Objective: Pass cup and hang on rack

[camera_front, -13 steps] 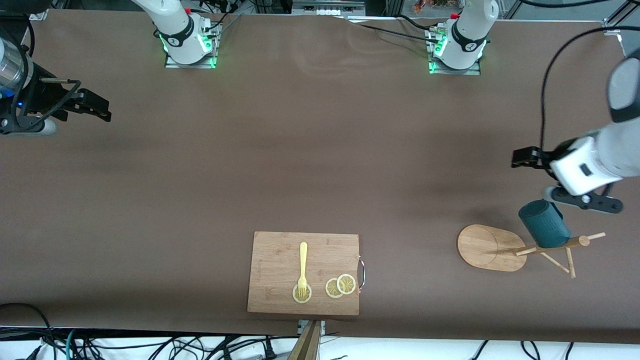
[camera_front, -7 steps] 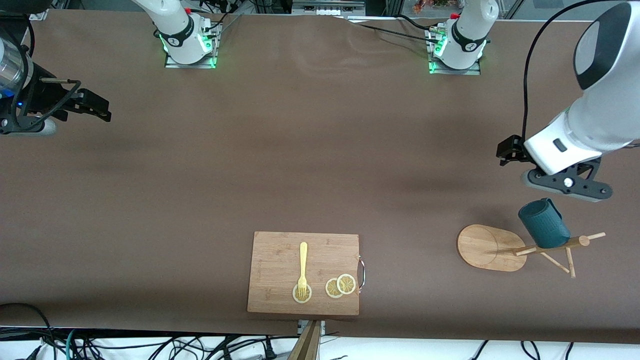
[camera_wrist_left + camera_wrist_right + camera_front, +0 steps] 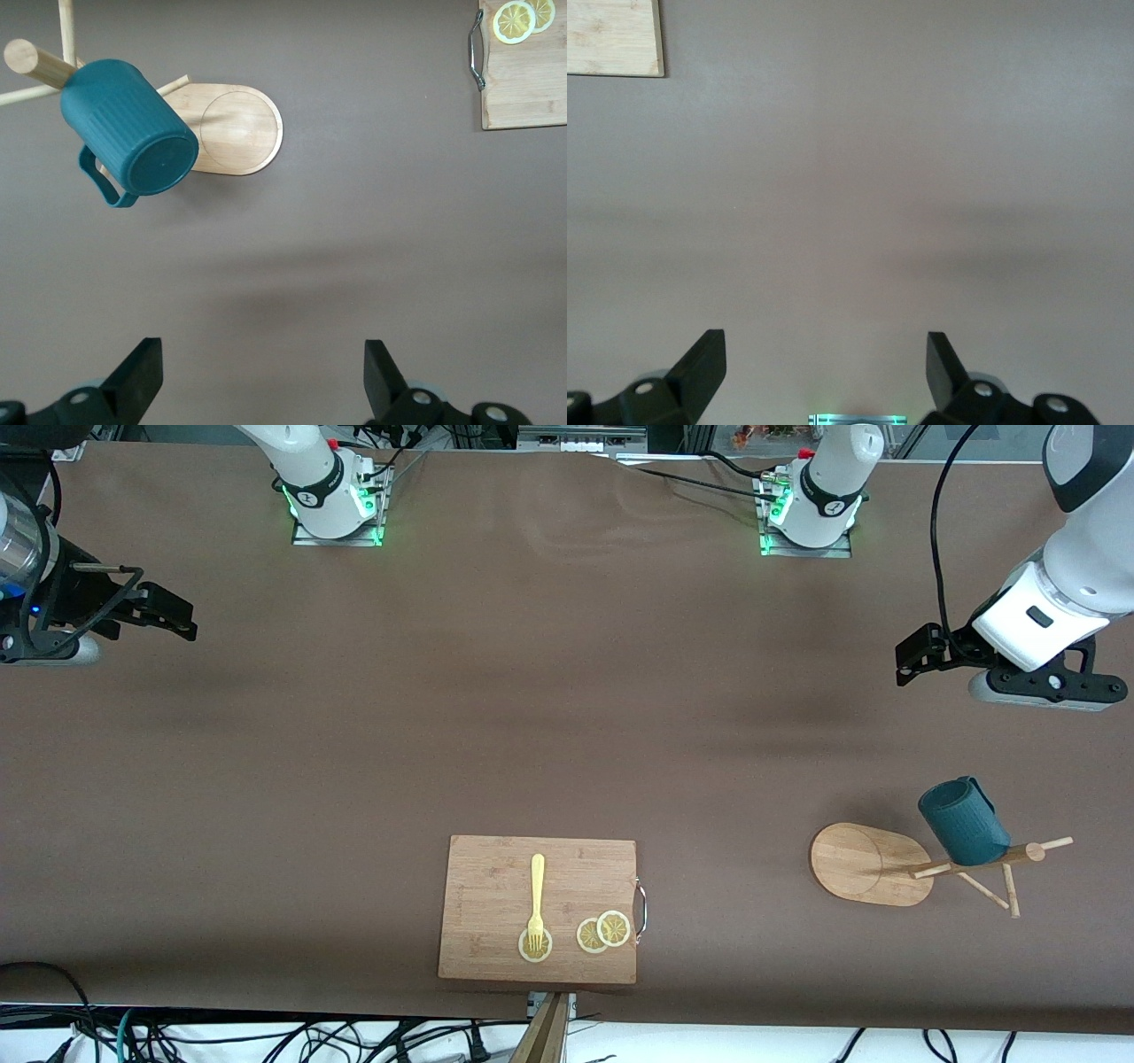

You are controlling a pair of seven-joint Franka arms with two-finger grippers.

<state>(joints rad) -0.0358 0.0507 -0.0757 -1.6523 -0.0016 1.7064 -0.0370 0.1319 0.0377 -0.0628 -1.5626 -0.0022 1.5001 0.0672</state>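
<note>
The dark teal cup [image 3: 964, 822] hangs on a peg of the wooden rack [image 3: 864, 864] at the left arm's end of the table, near the front camera. No gripper holds the cup. In the left wrist view the cup [image 3: 128, 128] shows bottom-on, handle to the side, over the rack's oval base [image 3: 235, 128]. My left gripper [image 3: 912, 657] is open and empty, up over bare table, apart from the cup. My right gripper [image 3: 182, 620] is open and empty at the right arm's end of the table, where that arm waits. The wrist views show both grippers open [image 3: 263, 381] [image 3: 826, 372].
A bamboo cutting board [image 3: 538, 908] with a yellow fork [image 3: 536, 899] and lemon slices [image 3: 602, 932] lies near the table's front edge, midway along it. Its corner shows in the wrist views [image 3: 523, 80] [image 3: 611, 35]. The arm bases stand along the edge farthest from the camera.
My left gripper has risen and drawn away from the cup toward its base. The cup stays hanging on the rack. The right arm has not moved.
</note>
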